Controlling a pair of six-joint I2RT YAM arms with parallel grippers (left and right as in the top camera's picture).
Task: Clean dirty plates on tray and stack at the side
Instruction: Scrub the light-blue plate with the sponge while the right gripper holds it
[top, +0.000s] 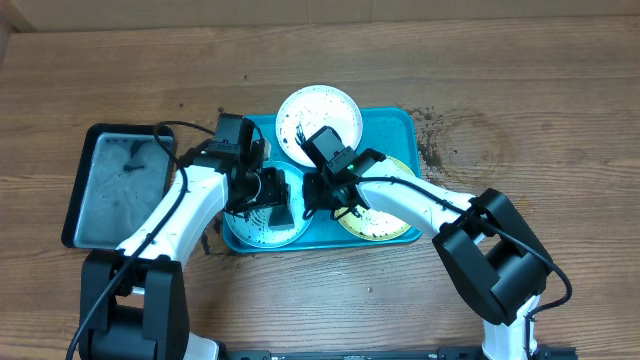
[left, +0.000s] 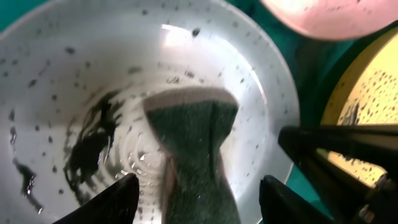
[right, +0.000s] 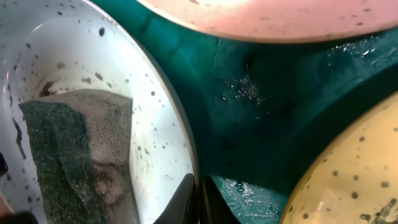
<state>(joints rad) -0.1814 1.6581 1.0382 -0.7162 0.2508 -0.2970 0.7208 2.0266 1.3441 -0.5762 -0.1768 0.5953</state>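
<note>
The teal tray (top: 400, 125) holds three speckled plates: white (top: 320, 105) at the back, light blue (top: 255, 228) front left, yellow-green (top: 385, 225) front right. My left gripper (left: 198, 190) hovers open over the light blue plate (left: 62, 81). A dark green sponge (left: 199, 143) lies between its fingers, with a gap on each side. My right gripper (right: 198, 199) is shut on the right rim of the light blue plate (right: 155, 124). Dark smears and specks cover that plate's left half. In the overhead view the left gripper (top: 275, 200) and right gripper (top: 318, 200) nearly touch.
A smaller black tray (top: 120, 185) with wet grime sits left of the teal tray. Dark crumbs (top: 430, 140) lie on the wooden table by the teal tray's right rim. Wet teal tray floor (right: 261, 99) shows between the plates.
</note>
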